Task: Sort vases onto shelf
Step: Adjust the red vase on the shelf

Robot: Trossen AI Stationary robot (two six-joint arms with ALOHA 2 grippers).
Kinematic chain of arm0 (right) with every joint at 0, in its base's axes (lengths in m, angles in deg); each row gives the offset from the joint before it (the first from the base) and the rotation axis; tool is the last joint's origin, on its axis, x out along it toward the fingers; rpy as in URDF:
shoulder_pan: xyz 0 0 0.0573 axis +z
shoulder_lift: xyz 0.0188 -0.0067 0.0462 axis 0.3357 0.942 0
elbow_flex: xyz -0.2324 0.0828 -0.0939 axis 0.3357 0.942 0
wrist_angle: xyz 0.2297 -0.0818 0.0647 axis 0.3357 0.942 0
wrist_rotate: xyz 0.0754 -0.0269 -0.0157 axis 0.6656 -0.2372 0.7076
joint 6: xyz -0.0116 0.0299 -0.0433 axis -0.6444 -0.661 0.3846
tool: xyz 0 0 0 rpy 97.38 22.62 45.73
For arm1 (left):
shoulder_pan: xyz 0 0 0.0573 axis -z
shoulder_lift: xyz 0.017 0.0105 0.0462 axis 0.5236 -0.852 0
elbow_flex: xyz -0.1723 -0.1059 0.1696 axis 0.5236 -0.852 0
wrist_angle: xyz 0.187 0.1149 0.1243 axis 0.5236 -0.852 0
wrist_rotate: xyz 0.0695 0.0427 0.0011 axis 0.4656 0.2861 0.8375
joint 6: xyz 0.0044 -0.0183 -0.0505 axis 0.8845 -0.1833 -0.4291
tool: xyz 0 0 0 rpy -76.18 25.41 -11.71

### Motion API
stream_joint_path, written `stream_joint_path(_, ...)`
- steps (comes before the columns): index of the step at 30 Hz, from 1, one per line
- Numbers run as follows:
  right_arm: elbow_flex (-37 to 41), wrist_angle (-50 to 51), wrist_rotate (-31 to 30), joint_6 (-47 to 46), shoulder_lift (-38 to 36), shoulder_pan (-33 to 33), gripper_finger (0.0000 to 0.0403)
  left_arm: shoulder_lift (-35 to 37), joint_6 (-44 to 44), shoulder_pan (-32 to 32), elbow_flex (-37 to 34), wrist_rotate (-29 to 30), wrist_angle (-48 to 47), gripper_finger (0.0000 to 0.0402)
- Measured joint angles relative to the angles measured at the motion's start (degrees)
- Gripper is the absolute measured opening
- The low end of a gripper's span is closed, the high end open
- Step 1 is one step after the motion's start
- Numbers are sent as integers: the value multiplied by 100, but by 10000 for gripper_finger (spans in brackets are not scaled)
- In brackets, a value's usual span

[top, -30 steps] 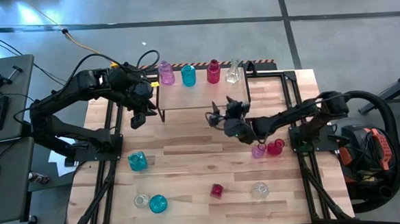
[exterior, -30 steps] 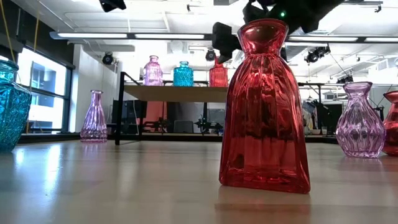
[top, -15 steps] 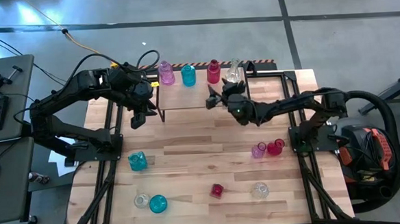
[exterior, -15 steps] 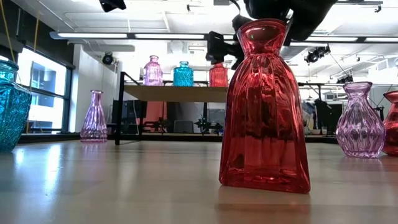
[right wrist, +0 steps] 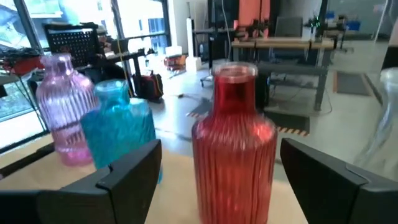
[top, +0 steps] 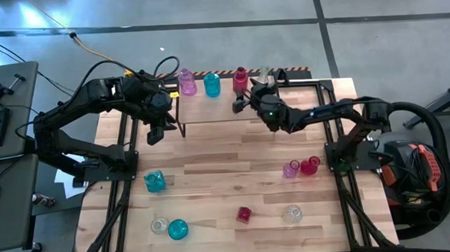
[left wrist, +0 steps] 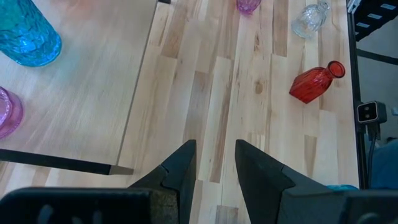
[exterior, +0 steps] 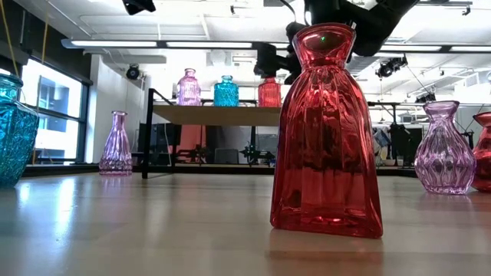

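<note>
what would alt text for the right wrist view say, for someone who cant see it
A red ribbed vase stands on the shelf between the right gripper's two open dark fingers, close to the camera. Beside it stand a teal vase and a pink vase, with a workshop room beyond.

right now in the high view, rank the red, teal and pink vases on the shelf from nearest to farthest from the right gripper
1. Red vase: on the shelf, right beside the right gripper, whose open fingers sit either side of it in the right wrist view.
2. Teal vase: next along the shelf's back edge, toward the left arm.
3. Pink vase: at the row's far end, nearest the left gripper.
</note>
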Motion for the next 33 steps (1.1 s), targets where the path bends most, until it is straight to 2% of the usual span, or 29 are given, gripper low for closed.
stream_joint_path(10,-7,-215,626,345,2,-436,312,0,0,0,0,2,0,104)
stream_joint_path(23,-7,-213,1415,141,4,-653,312,0,0,1,0,55,0,104)
stream_joint_path(33,-7,-213,1629,62,7,-655,312,0,0,0,0,55,0,104)
